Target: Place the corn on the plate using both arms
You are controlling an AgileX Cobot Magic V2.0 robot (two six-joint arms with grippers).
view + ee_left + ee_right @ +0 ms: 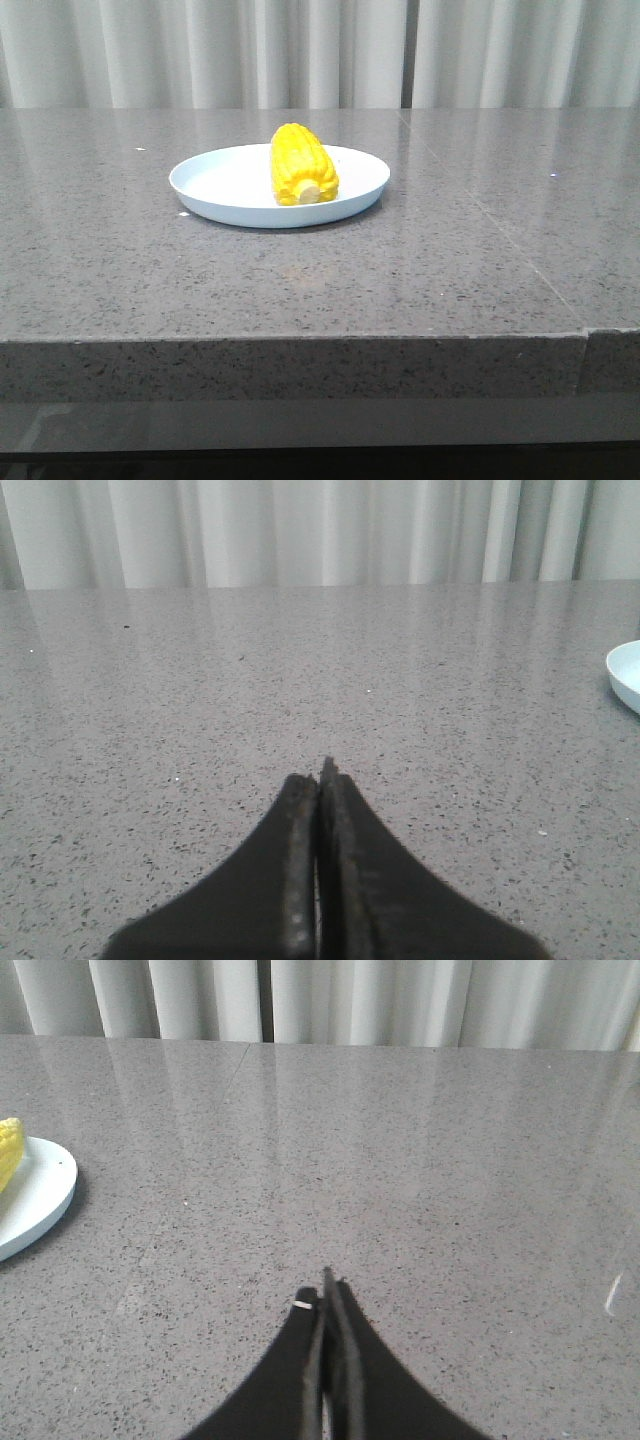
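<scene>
A: What is cut off or hard to make out?

B: In the front view neither arm shows at all. The left wrist view catches only a sliver of the round pale blue-white plate (626, 672) at the picture's edge. The right wrist view shows part of its rim and just a tip of the bright yellow cob of corn (9, 1150).

A: Where does the corn lie?

B: On the plate (220, 180), right of its middle, lengthwise from far to near, its pale stub end facing the near rim. Its underside is hidden against the plate.

A: And the pincers?

B: The left gripper (322, 776) is clenched, black fingers pressed together with nothing between them, over bare speckled grey stone tabletop (450, 260). The right gripper (326, 1290) is likewise clenched on nothing.

A: Edges, room?

B: The tabletop's near edge runs straight across the front; pale pleated curtains (320, 50) hang behind the far edge. A seam crosses the stone right of the plate. Bare stone lies on every side of the plate.
</scene>
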